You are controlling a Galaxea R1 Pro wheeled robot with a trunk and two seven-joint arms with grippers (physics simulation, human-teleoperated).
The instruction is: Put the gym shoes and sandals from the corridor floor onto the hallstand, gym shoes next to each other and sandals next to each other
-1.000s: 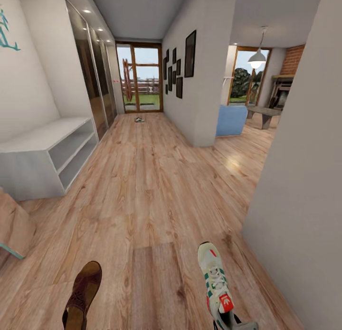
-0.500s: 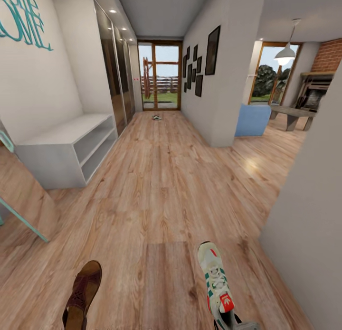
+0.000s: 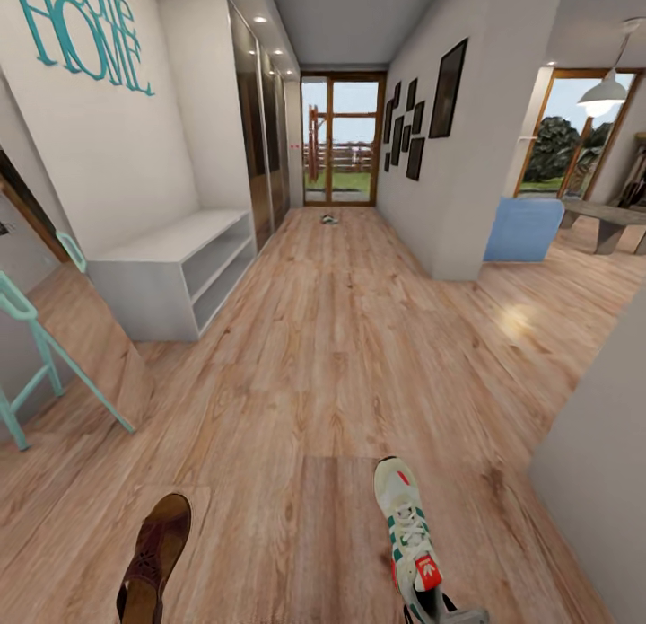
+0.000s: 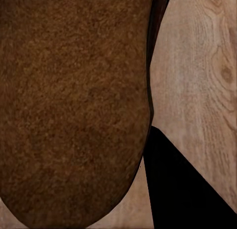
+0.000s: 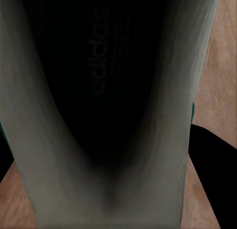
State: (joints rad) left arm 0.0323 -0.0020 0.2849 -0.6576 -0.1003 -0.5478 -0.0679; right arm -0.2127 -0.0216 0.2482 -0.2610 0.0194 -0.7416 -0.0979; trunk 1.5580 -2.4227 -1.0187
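Right gripper (image 3: pixel 449 609) grasps a gym shoe (image 3: pixel 408 536); the left one holds a sandal.
The sandal (image 3: pixel 154 558) hangs left of the shoe (hallstand (image 3: pixel 175 267) well beyond, more shoes (image 3: pixel 329 219) farther).

A distant shoe (image 3: pixel 329 219) lies on the corridor floor (image 3: pixel 341 355).

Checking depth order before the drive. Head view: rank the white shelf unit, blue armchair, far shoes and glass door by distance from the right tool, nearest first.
1. White shelf unit, along the left wall.
2. Blue armchair, right side, past the wall corner. Close to the shelf unit; that order is less certain.
3. Far shoes, on the floor at the corridor's end.
4. Glass door, behind those shoes.
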